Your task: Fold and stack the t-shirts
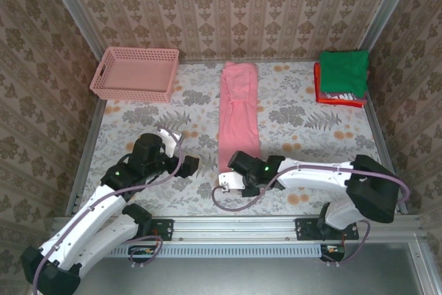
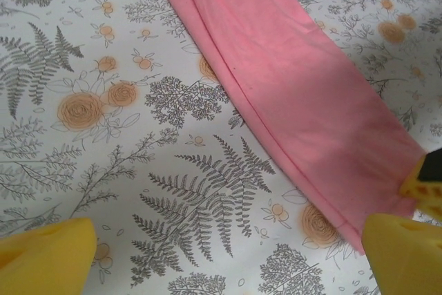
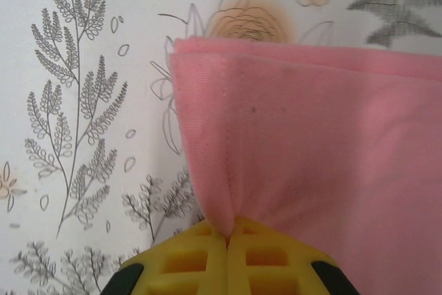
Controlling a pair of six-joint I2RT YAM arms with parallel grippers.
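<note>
The salmon-pink t-shirt (image 1: 239,112) lies folded into a long narrow strip down the middle of the table, also seen in the left wrist view (image 2: 297,81). My right gripper (image 1: 233,179) is shut on the middle of its near end (image 3: 228,236), and the cloth (image 3: 324,143) puckers into the closed yellow fingers. My left gripper (image 1: 190,165) hovers just left of that near end. It is open (image 2: 221,260) over bare tablecloth, with one fingertip (image 2: 404,250) beside the strip's corner. A folded green shirt (image 1: 343,70) tops a white (image 1: 338,94) and a red one (image 1: 337,101) at the back right.
A pink plastic lattice basket (image 1: 136,74) stands at the back left corner. The floral tablecloth (image 1: 138,126) covers the table between metal side rails. Wallpapered walls close in the back and both sides.
</note>
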